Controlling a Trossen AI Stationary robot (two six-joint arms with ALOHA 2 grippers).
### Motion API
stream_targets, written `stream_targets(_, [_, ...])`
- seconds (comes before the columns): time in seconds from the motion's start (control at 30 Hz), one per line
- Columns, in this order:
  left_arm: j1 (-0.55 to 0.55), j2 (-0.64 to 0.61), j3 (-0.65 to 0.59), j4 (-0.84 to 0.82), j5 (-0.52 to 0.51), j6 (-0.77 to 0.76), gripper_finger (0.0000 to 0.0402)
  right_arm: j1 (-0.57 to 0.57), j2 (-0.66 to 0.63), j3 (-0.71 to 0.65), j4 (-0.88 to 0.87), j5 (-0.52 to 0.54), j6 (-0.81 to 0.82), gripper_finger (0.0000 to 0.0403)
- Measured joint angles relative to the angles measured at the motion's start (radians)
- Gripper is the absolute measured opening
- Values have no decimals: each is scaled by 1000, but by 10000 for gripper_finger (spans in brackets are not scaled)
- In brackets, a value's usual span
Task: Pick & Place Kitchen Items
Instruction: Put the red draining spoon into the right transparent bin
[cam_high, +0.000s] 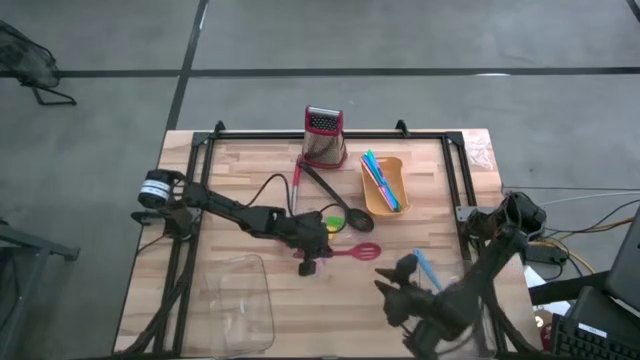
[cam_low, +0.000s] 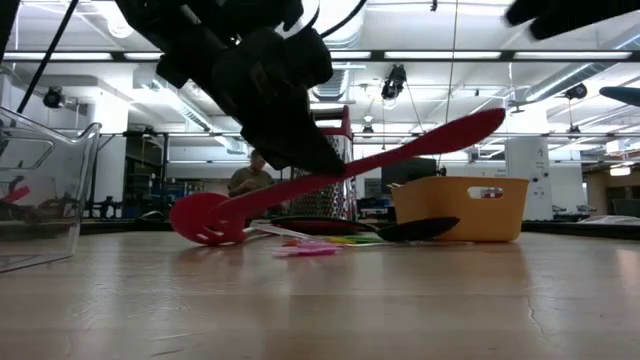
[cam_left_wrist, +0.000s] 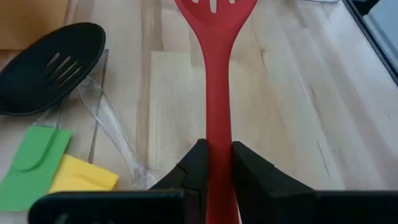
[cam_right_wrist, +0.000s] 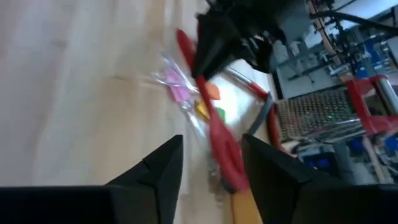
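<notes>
A red slotted spatula (cam_high: 352, 250) is held up above mid-table with my left gripper (cam_left_wrist: 216, 149) shut on its handle; the gripper reaches in from the left (cam_high: 320, 248). My right gripper (cam_right_wrist: 211, 174) stands open near the front right (cam_high: 395, 283), pointing at the spatula's head (cam_right_wrist: 224, 155); I cannot see it touch. A black slotted spoon (cam_left_wrist: 53, 65) and green (cam_left_wrist: 34, 162) and yellow (cam_left_wrist: 84, 177) pieces lie flat on the wood beside the spatula. A blue stick (cam_high: 425, 268) lies by the right arm. My left gripper pinches the red spatula's handle (cam_left_wrist: 216, 124) between its two fingers, partway along it. The fingers come from the table's left, slanting down, and lie along the handle. The spatula is tilted: its slotted head (cam_low: 200, 220) is raised and its handle end (cam_low: 485, 125) is lower.
A yellow bin (cam_high: 385, 207) with coloured sticks (cam_high: 378, 178) and a metal grater (cam_high: 323, 135) stand toward the far edge. A clear tray (cam_high: 245, 300) sits at the near left. Pink pieces (cam_low: 310, 248) in clear wrap lie by the spatula. A person shows in the room behind.
</notes>
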Motion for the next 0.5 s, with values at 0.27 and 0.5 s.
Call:
stream_targets(0.27, [-4,0,4,22,-11,-57,52,-114,5,13,77,-96,-89,219])
stream_targets(0.5, [-6,0,10,38,-19,-168,52,-161,33,22,158,-124,-240,245])
